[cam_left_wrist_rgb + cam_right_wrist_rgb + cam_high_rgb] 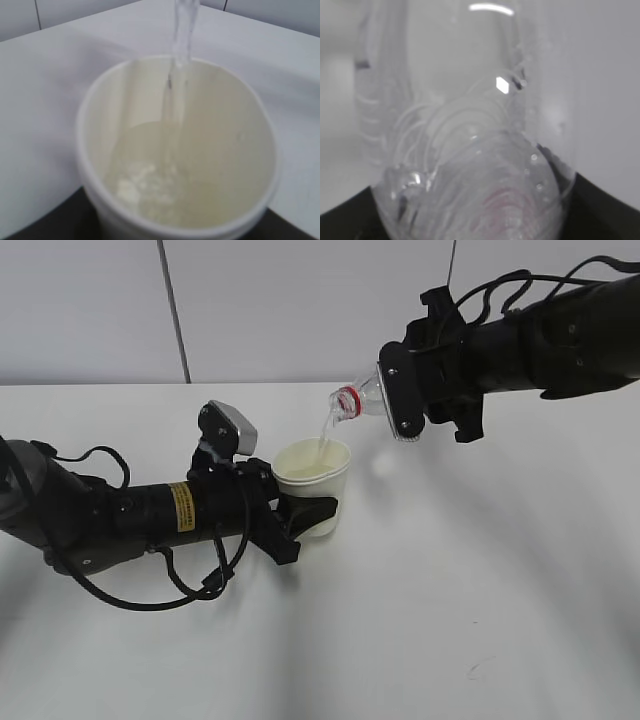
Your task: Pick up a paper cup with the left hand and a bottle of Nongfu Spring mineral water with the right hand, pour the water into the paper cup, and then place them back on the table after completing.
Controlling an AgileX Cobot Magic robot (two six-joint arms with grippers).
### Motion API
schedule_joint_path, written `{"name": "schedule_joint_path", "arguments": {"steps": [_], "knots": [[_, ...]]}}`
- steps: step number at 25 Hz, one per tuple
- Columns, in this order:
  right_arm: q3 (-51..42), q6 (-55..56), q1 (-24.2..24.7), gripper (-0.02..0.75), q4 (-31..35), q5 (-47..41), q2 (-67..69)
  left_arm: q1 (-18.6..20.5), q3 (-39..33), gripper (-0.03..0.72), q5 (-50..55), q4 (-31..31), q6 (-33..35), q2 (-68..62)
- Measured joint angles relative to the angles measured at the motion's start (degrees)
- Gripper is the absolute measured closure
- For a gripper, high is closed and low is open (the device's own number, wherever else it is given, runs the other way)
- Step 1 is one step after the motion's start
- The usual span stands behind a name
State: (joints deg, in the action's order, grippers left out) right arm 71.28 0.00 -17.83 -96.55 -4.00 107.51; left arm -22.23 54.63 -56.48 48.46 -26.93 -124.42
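The left hand, with the yellow sticker, has its gripper [305,510] shut on a white paper cup [313,485] that stands upright at the table's middle. The right hand's gripper [400,400] is shut on a clear bottle [365,397] with a red neck ring, tilted mouth-down to the left above the cup. A stream of water [325,430] falls from the bottle mouth into the cup. In the left wrist view the cup [175,150] fills the frame, with the stream [182,40] entering and water pooled at its bottom. The right wrist view shows the bottle [465,150] close up.
The white table [480,590] stretches all round the cup. A white panelled wall [250,300] stands behind it. Loose black cables [190,580] hang from the left arm onto the table.
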Motion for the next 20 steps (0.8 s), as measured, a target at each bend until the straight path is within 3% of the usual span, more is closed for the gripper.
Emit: {"name": "schedule_joint_path", "arguments": {"steps": [20], "knots": [[0.0,5.3,0.0,0.253,-0.2,0.0,0.0,0.0,0.0,0.324,0.1,0.0,0.0,0.0]]}}
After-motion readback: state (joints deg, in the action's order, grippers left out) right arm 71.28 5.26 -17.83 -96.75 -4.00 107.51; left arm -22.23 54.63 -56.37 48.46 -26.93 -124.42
